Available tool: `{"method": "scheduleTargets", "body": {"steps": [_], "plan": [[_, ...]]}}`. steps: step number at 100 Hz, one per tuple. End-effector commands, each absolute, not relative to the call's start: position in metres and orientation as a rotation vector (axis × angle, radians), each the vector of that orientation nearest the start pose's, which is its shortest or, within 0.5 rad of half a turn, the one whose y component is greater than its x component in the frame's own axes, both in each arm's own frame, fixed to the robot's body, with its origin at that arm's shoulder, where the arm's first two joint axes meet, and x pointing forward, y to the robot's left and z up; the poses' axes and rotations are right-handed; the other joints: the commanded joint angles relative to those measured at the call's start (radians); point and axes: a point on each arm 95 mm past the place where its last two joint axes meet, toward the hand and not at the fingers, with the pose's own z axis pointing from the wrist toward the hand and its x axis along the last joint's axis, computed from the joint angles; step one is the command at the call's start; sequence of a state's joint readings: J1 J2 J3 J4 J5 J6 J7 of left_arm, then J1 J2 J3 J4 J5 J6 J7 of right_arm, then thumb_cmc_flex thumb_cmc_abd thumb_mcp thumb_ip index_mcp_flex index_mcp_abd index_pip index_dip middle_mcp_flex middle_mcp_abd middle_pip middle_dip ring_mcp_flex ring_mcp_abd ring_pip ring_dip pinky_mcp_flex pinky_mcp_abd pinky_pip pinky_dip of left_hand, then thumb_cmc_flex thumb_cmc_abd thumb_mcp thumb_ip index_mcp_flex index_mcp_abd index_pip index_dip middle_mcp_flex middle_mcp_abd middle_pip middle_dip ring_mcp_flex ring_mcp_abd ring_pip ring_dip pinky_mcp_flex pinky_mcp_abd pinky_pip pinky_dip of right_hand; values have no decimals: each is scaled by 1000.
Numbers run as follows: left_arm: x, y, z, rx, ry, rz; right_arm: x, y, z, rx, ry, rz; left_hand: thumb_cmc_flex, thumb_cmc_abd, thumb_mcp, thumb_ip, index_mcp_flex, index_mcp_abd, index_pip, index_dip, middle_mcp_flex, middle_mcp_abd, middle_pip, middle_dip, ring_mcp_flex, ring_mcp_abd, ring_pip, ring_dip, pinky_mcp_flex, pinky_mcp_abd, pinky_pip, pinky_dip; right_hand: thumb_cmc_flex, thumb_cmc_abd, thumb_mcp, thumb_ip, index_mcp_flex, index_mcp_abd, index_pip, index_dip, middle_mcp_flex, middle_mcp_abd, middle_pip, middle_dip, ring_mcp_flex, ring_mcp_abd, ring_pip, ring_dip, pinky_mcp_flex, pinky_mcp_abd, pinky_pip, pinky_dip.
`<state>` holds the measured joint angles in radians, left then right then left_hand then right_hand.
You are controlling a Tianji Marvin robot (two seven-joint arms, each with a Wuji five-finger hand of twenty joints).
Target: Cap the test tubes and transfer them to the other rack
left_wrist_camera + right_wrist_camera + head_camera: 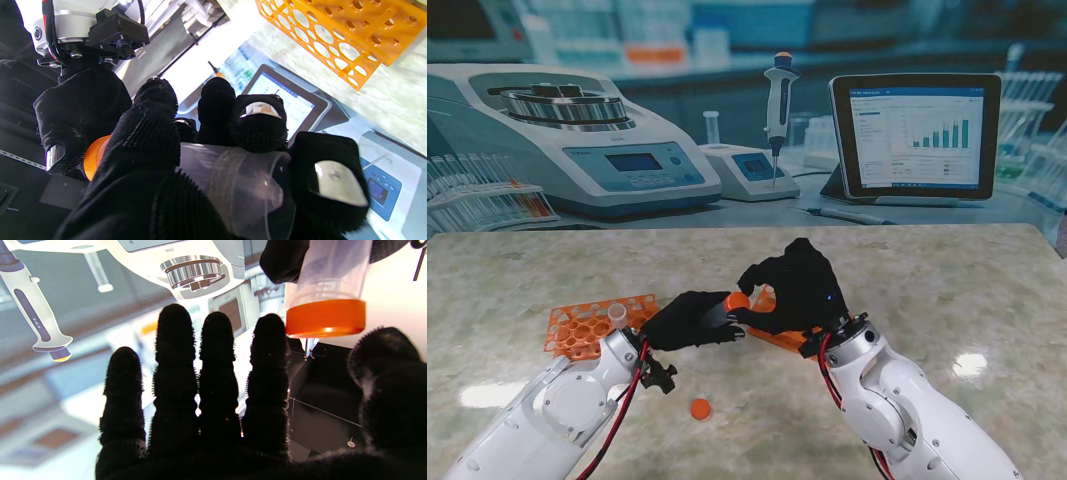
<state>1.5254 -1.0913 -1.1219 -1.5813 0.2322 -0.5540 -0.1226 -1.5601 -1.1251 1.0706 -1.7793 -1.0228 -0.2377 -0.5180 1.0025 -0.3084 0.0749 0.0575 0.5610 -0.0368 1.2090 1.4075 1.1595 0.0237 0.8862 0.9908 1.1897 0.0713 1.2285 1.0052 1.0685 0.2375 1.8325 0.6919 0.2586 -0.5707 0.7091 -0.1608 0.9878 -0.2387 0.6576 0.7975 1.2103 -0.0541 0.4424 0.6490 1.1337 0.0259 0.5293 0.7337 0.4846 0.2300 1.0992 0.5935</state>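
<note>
The clear test tube is lying sideways up off the surface, wrapped in the left robot hand, and there's an orange cap sitting on its right end. The right robot hand is right up against that cap, thumb and forefinger curved around it in a part-open pinch. One orange rack sits on the left with a tube in it, another rack mostly hidden behind the right hand. A loose orange cap lies nearer, on the surface.

Clear glossy plastic tube, smooth orange plastic cap, knobbly matt black cloth left hand
</note>
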Motion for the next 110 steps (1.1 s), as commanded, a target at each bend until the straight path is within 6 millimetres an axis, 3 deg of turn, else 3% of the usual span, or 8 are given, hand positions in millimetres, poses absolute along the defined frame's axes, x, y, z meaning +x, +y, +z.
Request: {"method": "scheduleTargets", "body": {"steps": [1,27,52,81,99,110], "plan": [[375,-60,-300,-1433,1468,-2506,351,91,-231,657,1118,2166,25,51,8,-1,2,-38,19,30,6,-39,18,16,69,-38,25,18,19,-140,186,-1,-12,16,25,25,-48,8,-40,-18,-42,13,-28,-17,-29,2,-20,-9,-31,1,-16,8],[375,-61,-300,-1433,1470,-2506,350,86,-229,649,1123,2154,25,53,8,-1,3,-38,20,30,5,-39,18,16,69,-38,25,18,19,-140,186,-1,10,5,20,28,-127,54,-135,-79,-117,26,-92,-59,-64,-5,-44,-13,-56,3,-28,10],[375,-61,-300,-1433,1471,-2506,351,86,-230,621,1159,2165,26,51,8,-1,2,-37,19,30,6,-39,19,16,69,-38,25,18,19,-140,186,-1,96,-96,24,28,-176,82,-188,-128,-153,31,-118,-82,-84,-10,-60,-18,-69,6,-36,13],[375,-61,-300,-1432,1471,-2506,351,91,-232,595,1172,2185,26,52,8,-1,2,-36,19,30,5,-39,18,16,69,-38,25,18,19,-139,186,-1,183,-166,43,33,-158,68,-155,-122,-132,23,-98,-77,-72,-20,-57,-15,-62,2,-34,19],[375,-61,-300,-1431,1471,-2506,352,93,-232,596,1177,2187,25,51,7,-2,2,-36,19,30,5,-39,18,16,69,-38,25,18,19,-139,186,-1,224,-162,63,32,-137,51,-110,-95,-104,17,-66,-57,-52,-24,-46,-10,-48,-2,-27,23],[375,-61,-300,-1431,1471,-2506,352,93,-232,601,1183,2186,26,52,8,-1,2,-38,19,30,6,-40,19,16,69,-38,25,18,19,-139,186,-1,294,-156,15,-45,-140,24,-52,-125,-82,13,-50,-42,-36,-28,-34,-6,-39,-4,-20,25]]}}
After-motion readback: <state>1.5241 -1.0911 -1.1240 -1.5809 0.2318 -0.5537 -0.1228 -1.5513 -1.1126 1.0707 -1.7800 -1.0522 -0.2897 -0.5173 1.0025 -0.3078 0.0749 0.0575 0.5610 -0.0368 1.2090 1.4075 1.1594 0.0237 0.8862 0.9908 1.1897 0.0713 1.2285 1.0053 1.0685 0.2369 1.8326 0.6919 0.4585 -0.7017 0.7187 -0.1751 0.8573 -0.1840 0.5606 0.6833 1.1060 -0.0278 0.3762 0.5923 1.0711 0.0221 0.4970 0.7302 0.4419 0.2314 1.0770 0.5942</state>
